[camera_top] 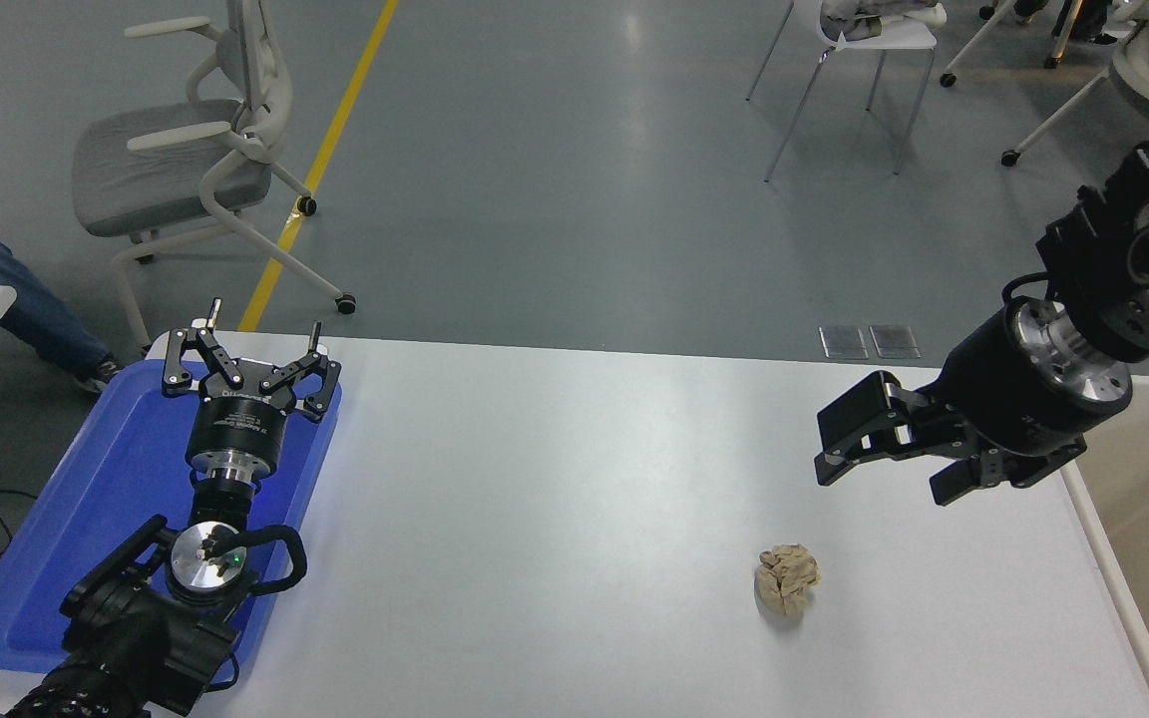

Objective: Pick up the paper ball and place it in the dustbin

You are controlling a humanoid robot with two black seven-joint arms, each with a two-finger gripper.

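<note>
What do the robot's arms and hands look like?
Both arms are black, with shiny silver metal rings at the wrists. The left hand has thin black linkage fingers with pale tips, small white lettering on its round body, and a black cable looping nearby. The right hand has chunky, blocky black fingers.
</note>
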